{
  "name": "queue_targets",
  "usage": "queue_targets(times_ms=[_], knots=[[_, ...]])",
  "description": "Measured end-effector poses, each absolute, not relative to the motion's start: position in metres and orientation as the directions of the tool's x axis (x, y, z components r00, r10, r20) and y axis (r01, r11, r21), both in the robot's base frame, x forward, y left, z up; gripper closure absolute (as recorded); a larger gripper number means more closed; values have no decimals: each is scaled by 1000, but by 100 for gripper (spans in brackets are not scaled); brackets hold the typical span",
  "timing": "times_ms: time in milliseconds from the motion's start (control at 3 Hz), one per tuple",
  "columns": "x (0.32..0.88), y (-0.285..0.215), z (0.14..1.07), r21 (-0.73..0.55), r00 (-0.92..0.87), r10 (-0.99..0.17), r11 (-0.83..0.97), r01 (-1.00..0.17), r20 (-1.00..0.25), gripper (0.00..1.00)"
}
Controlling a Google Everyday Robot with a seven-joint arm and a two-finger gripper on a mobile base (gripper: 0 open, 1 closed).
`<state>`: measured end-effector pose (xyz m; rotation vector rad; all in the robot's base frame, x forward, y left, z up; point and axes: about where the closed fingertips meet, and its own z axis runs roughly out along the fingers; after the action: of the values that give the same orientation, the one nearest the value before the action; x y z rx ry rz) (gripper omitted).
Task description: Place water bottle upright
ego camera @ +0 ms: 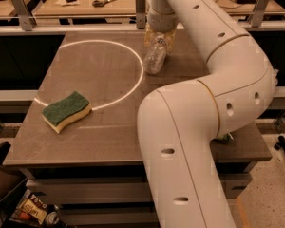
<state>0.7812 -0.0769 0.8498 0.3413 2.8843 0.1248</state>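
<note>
Clear thin plastic: water bottle [154, 61] looks light and crushable; tool [159, 38], far on the desk [104, 132], grips its upper end.

Dim warm light, soft focus; faint glints on the clear plastic water bottle [154, 61] my gripper [159, 37] clamps at the brown table [109, 141]'s far side.

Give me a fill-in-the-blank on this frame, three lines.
The gripper, over the far side of the table, is shut on the water bottle, which is ____, not upright.
The sponge has a ____ top.
The white line on the table traces a ____.
Missing: tilted; green; circle.
</note>
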Motion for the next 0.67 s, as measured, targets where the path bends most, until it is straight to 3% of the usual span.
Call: queue_targets(times_ms=[333, 667], knots=[[784, -75, 848, 115, -944, 240, 969, 218, -227, 100], [787, -76, 848, 119, -942, 242, 968, 220, -232, 100]])
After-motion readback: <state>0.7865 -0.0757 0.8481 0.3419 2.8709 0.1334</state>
